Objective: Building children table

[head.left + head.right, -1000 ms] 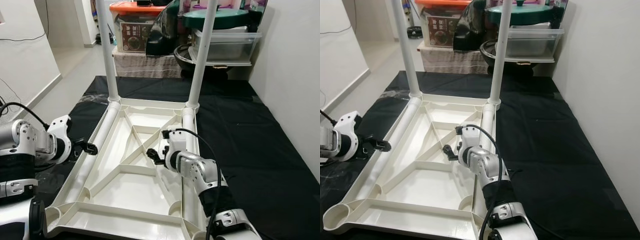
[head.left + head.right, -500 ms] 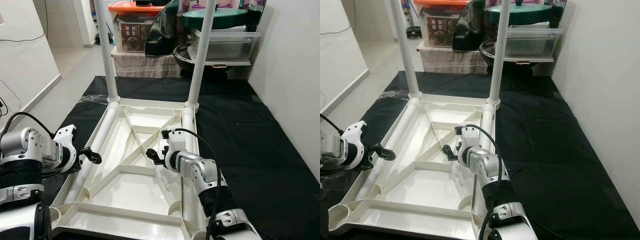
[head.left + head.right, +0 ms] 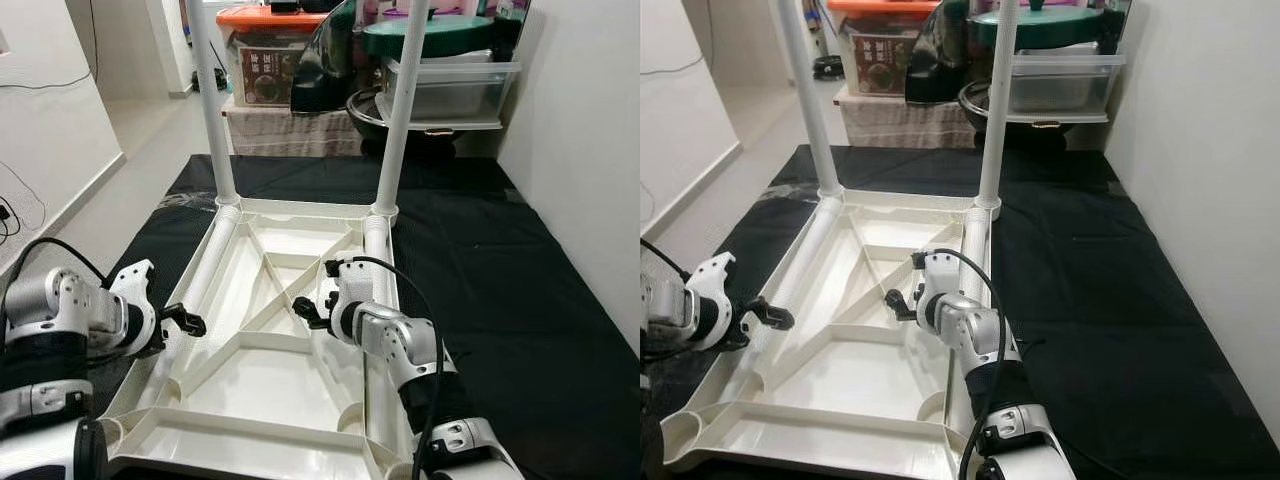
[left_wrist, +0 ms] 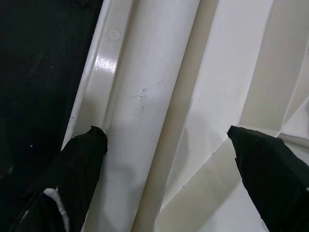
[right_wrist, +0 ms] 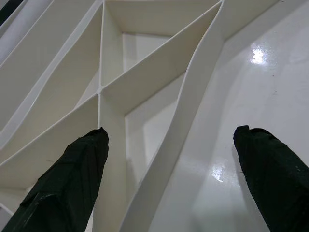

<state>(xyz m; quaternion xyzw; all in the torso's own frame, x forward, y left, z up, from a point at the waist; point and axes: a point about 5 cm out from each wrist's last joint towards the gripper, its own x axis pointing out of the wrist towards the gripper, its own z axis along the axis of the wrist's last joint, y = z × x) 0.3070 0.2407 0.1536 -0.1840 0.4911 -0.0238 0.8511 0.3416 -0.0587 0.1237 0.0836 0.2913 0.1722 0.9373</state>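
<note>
My left gripper (image 3: 186, 321) has slid nearer along the left rail of the upturned table top (image 3: 250, 375) on the black mat (image 3: 480, 250), fingers spread astride it, ready to clamp, while my right gripper (image 3: 306, 312) hovers released over the ribs.

Bright, even indoor light, sharp frames; small glare spots gleam on the white tabletop (image 5: 256, 55).

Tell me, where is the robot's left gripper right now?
The left gripper is low on the robot's left, open, its fingers straddling the white tube along the upturned table top's left edge, beside the black mat.
</note>
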